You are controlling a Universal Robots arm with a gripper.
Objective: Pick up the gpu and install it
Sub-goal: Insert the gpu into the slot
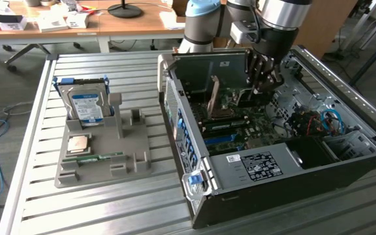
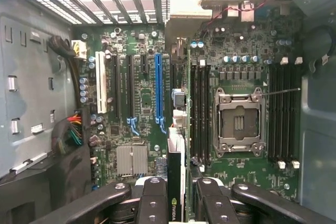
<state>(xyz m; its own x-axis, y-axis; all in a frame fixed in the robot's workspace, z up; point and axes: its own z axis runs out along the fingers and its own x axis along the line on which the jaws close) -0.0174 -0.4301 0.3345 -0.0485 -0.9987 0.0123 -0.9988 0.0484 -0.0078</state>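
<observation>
My gripper (image 1: 264,87) is lowered inside the open computer case (image 1: 253,161), over the motherboard. It is shut on the gpu (image 2: 177,156), a thin green card that the wrist view catches edge-on between the two black fingers (image 2: 152,198). The card runs away from the fingers towards the case's rear slot openings, just beside the long blue expansion slot (image 2: 158,85) and close to the memory slots. In the exterior view the gpu (image 1: 239,98) hangs as a dark piece under the fingers. Whether its edge sits in a slot I cannot tell.
The empty processor socket (image 2: 236,121) lies beside the card. A cable bundle (image 2: 73,129) hangs on the other side. On the exterior view's left, a grey holder (image 1: 103,166) carries a hard drive (image 1: 86,105), a processor chip (image 1: 78,143) and a memory stick (image 1: 100,158).
</observation>
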